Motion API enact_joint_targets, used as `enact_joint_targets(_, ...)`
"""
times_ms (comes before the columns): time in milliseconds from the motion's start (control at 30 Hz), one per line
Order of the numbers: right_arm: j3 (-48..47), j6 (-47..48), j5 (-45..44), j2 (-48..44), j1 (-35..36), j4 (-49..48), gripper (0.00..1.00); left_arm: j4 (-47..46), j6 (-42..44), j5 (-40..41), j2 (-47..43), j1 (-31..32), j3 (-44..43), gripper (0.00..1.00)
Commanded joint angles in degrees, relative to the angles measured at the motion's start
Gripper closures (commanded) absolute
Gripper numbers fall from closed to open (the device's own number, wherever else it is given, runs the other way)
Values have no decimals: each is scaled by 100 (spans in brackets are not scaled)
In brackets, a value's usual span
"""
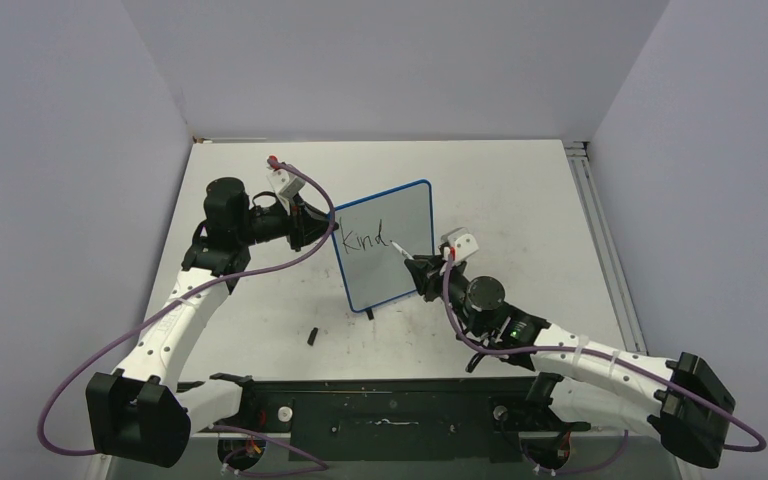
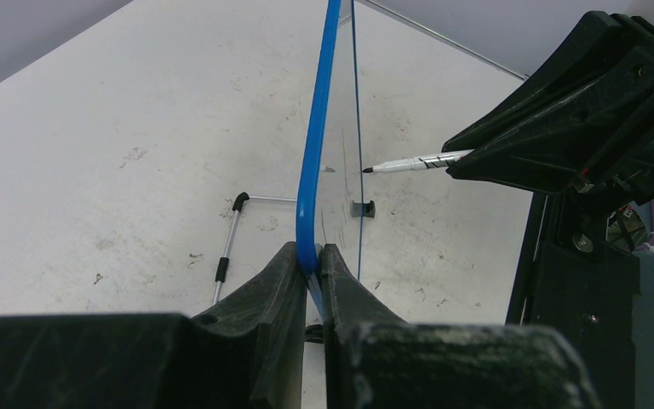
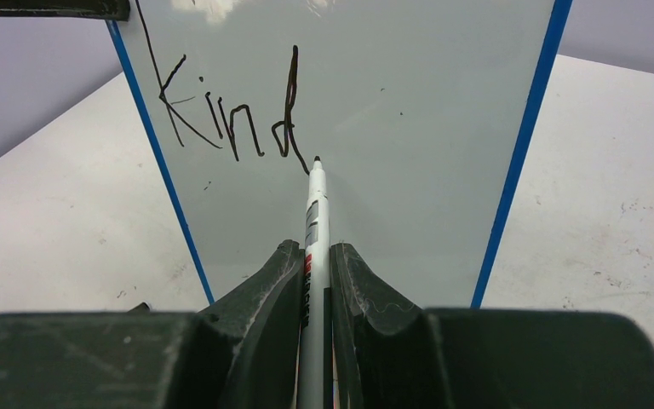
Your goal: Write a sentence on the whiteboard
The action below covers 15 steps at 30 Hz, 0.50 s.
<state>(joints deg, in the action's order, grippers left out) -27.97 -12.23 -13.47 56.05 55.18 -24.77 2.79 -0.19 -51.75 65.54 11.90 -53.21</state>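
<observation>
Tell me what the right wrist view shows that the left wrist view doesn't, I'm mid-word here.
Right wrist only: the whiteboard head-on, with the lettering reading "Kind", and the marker clamped in the right jaws, its tip just past the d. Left wrist only: the board edge-on, the left jaws shut on its blue frame, a wire leg on the table on the side away from the marker, and the marker seen side-on with its tip at the board face. Both: the whiteboard, the marker and the table.
</observation>
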Motion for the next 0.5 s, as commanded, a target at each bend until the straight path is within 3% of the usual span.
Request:
enact_joint_targets(0,-219,98,-8,67,-22,-333,95,372,234,-124,109,33,-24,100)
enact_joint_targets(467,-368,216,1,303,-84,-785,95,363,230,-125,144,32,-34,100)
